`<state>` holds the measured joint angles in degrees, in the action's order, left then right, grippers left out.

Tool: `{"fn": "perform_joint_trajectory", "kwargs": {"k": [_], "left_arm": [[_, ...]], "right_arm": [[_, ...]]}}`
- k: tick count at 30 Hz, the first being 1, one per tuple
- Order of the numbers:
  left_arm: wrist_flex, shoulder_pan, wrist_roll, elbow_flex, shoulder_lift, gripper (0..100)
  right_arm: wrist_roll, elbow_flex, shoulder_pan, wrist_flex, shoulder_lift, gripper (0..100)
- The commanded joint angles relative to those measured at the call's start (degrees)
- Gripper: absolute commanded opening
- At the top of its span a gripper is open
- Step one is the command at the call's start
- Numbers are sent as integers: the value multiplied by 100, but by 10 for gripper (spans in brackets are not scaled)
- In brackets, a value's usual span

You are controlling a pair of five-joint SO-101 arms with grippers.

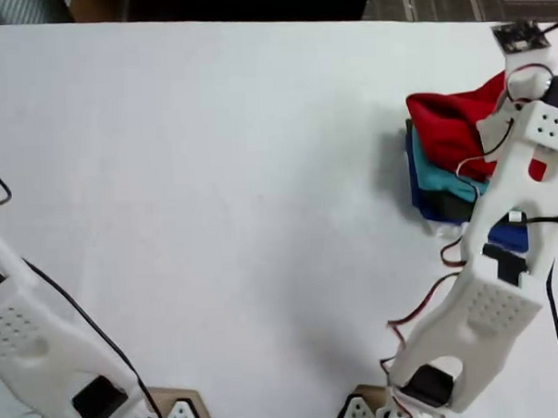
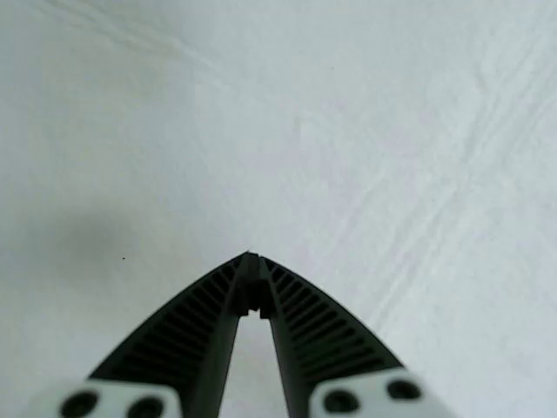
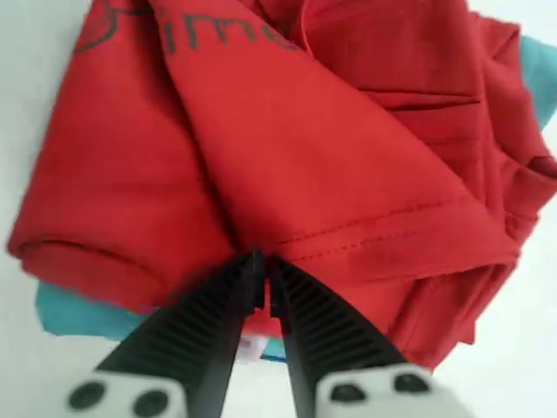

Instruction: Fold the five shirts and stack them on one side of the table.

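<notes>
Right wrist view puts your right gripper (image 3: 259,261) down on the stack. Its two black fingers are drawn together to a thin slit, and their tips nip a raised fold of the red shirt (image 3: 348,157). The creases in the cloth run in toward the tips (that is what says it has hold of the fabric rather than just touching it). The red shirt spreads away ahead of the fingertips and to both sides of them, rumpled, with a stitched hem crossing just beyond the tips. A teal shirt (image 3: 74,313) shows from underneath, beside and behind the fingers.

From the high view you see the right arm (image 1: 487,302) reaching over the pile. The red shirt (image 1: 447,128) lies on top, with the teal shirt (image 1: 440,176), a black shirt (image 1: 443,205) and a blue shirt (image 1: 415,180) layered beneath it, their edges stepped out on the side toward the middle of the table (image 1: 213,175).

Your left gripper (image 2: 251,259) is closed tip to tip with nothing between the fingers. Bare white table (image 2: 392,131) lies under and ahead of it. The left arm (image 1: 35,349) is well apart from the pile.
</notes>
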<state>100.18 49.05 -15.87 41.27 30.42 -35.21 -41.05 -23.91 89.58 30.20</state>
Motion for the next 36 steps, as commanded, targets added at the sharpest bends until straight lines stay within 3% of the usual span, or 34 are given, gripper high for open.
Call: {"fn": "perform_joint_trajectory", "kwargs": {"k": [1, 17, 23, 36], "left_arm": [[97, -35, 18, 242, -123, 26], [105, -44, 35, 198, -123, 26], [105, -44, 35, 198, -123, 26], [105, -202, 35, 189, -114, 26]], "right_arm": [[-79, -53, -277, -453, 215, 21], [-18, -53, -215, -2721, 374, 21], [958, -53, -154, -3732, 330, 21], [1178, -53, -171, -2703, -919, 21]]}}
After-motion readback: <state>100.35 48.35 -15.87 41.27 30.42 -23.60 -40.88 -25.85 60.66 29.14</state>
